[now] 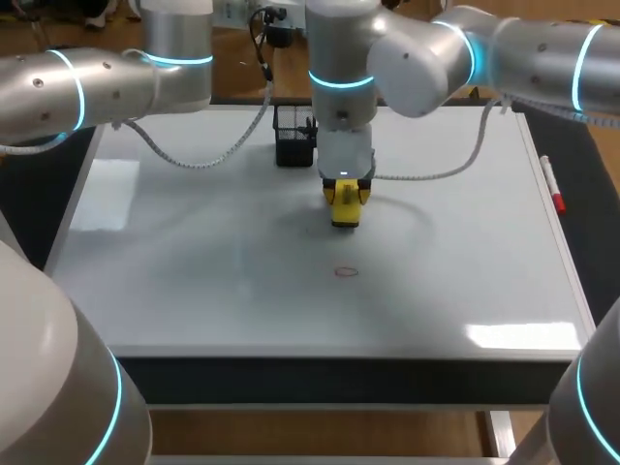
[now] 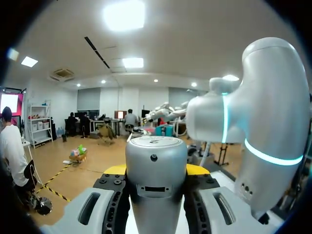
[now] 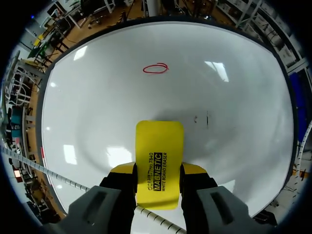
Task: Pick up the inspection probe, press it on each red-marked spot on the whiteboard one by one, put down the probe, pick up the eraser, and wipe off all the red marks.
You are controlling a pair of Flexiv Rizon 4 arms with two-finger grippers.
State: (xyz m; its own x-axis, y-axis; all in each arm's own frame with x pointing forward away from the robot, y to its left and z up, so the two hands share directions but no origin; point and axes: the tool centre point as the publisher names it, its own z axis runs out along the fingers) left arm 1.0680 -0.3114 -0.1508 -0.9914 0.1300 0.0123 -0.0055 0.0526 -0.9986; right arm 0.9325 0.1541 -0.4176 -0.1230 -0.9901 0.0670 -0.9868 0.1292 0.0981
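Note:
My right gripper (image 1: 346, 197) comes in from the right and hangs over the middle of the whiteboard (image 1: 194, 271), shut on a yellow eraser (image 1: 346, 215). In the right wrist view the eraser (image 3: 159, 146) sticks out between the fingers of the gripper (image 3: 158, 171), just above the board. One red oval mark (image 1: 346, 272) lies a little nearer the front edge, ahead of the eraser (image 3: 155, 68). My left gripper (image 2: 156, 171) is at the top of the head view; its wrist view shows it pointing out into the room, shut on a grey cylindrical inspection probe (image 2: 156, 156).
A black mesh holder (image 1: 294, 136) stands at the back of the board, just behind the right gripper. A red marker pen (image 1: 552, 184) lies along the board's right edge. Faint dark smudges (image 3: 201, 118) sit on the board beside the eraser.

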